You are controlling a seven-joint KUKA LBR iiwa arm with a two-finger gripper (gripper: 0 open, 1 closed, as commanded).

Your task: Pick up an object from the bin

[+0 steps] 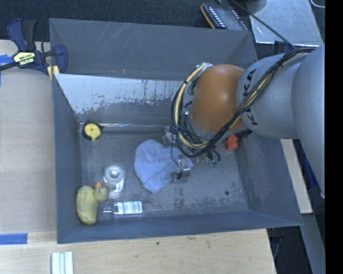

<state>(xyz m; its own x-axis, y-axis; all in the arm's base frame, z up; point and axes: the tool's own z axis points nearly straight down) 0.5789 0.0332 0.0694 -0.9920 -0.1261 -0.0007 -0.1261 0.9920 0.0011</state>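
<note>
Along the near wall of the grey bin [160,228], the left corner is crowded: a yellow rubber duck [86,204] lies close to the left wall, and just to its right a small clear item with a white label [124,208] lies flat along the foot of the near wall. Just behind these stands a clear plastic piece with a round top [114,176], close to the duck's head. The rest of the near floor, from the labelled item across to the right wall, is bare scuffed metal and gives the widest open room in the bin. Further in, about the middle of the floor, a crumpled blue cloth [150,164] lies in a soft heap, apart from the things at the left. The gripper [180,172] is down at the cloth's right edge, under the arm's orange cover [217,103] and its looped cables; whether it is spread, clenched or grasping the cloth cannot be told from here. Just right of it a small green bit [213,161] lies on the floor, and beyond that a small red thing [231,142] sits near the right wall beside the arm. Farthest back, a small yellow round thing [92,131] rests in the left corner at the foot of the far wall, with a bare strip of floor running from it toward the arm
</note>
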